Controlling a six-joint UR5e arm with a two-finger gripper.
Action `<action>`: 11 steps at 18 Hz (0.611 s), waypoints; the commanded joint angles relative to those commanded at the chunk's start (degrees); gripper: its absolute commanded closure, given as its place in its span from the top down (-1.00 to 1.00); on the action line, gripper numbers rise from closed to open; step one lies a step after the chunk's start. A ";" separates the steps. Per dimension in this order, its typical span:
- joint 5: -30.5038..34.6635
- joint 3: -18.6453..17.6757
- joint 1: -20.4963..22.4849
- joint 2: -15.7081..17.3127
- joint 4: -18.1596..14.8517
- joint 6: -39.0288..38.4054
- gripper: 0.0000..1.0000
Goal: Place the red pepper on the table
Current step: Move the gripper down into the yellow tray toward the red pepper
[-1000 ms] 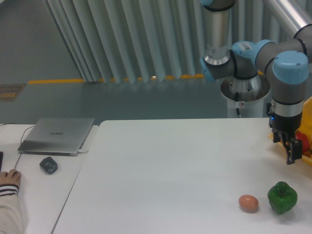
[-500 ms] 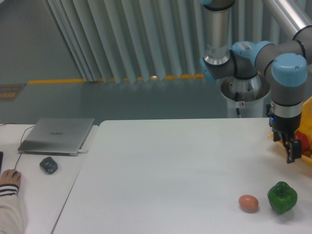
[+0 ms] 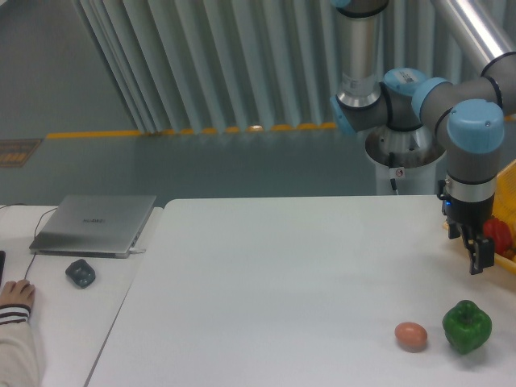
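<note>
End effector [image 3: 479, 254]: hangs over the worktop's right edge, fingers pointing down; they are parted.
Worktop [image 3: 282, 282]: white, matte; brownish egg [image 3: 411, 335] and green pepper [image 3: 467, 326] side by side at 5 o'clock.
Room: grey ribbed wall, yellow floor line; laptop [image 3: 95, 223] and mouse [image 3: 80, 272] on a side desk at 9 o'clock.
Red pepper [image 3: 497, 235]: in the yellow basket [image 3: 509, 173], just beside the end effector at its 2 o'clock.
</note>
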 joint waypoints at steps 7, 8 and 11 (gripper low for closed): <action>4.38 0.00 1.50 0.09 -0.97 16.06 1.00; 5.27 0.17 1.67 0.09 -1.49 19.04 1.00; 5.71 0.00 3.24 0.00 -2.11 27.48 1.00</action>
